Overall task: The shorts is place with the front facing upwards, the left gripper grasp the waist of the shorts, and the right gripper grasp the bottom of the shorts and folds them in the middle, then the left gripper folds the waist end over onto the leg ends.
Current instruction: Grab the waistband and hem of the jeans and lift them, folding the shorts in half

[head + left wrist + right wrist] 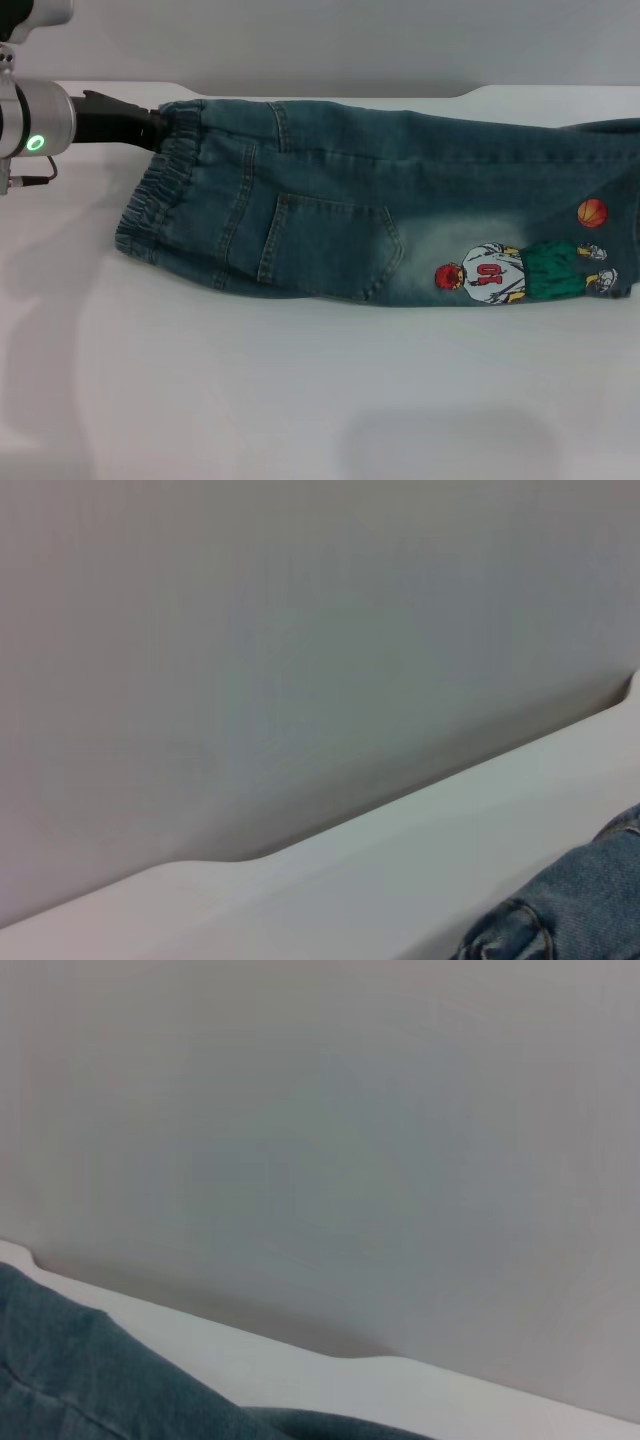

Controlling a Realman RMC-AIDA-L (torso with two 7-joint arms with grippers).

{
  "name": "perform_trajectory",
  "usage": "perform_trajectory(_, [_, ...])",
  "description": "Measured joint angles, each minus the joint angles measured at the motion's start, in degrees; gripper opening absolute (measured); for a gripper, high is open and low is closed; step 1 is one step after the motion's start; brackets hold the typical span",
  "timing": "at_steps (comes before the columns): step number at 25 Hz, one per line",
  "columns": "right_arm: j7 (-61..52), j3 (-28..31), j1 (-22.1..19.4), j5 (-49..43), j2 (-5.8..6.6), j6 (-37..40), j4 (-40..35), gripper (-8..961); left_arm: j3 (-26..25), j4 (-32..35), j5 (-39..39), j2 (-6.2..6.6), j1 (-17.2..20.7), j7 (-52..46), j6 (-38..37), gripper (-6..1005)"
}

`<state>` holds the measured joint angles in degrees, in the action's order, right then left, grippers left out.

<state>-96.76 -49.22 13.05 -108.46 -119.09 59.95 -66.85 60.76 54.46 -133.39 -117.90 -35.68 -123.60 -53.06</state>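
The shorts (370, 205) are lying folded lengthwise across the far half of the white desk (250, 390), stretching from the left to the right edge of the head view. The left pincer (158, 128) is reaching in from the far left, its black tips meeting the far corner of the gathered elastic waist (160, 190); the tips are sinking into the ruffled denim there, and whether they are clamped on the cloth cannot be told. The arm's green light (36, 143) is glowing just behind it. The waist is sitting at the left end, with a patch pocket (330, 245) near the middle and a pale faded patch beside it. Toward the right, the cartoon basketball-player prints (520, 270) are showing close to the near hem, by the leg ends (625, 240) at the right border. The right pincer is not appearing in the head view, and its own wrist view is showing only a grey wall (320, 1140), the desk's far edge and a fold of denim. The left wrist view is showing a ruffled bit of the shorts (570, 910) on the desk.
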Motion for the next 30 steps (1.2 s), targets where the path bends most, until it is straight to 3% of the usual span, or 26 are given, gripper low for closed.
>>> perform_trajectory(15, [-1.2,-0.1,0.7,-2.3,0.02,-1.0,0.8,157,1.7,0.3,0.4,0.0,-0.4,-2.3,2.0,34])
perform_trajectory(18, [-1.2,-0.2,0.7,-2.3,0.0,-1.1,0.8,186,1.7,0.1,0.6,-0.02,-0.3,-2.3,2.3,155])
perform_trajectory(24, [-0.9,-0.2,0.7,-2.1,0.0,-1.1,0.6,417,1.7,0.1,0.7,-0.05,0.0,-2.7,2.5,389])
perform_trajectory(30, [-0.8,-0.2,1.1,-1.8,-0.08,-1.8,0.0,534,2.2,0.2,0.5,0.18,-0.6,-2.9,-0.1,658])
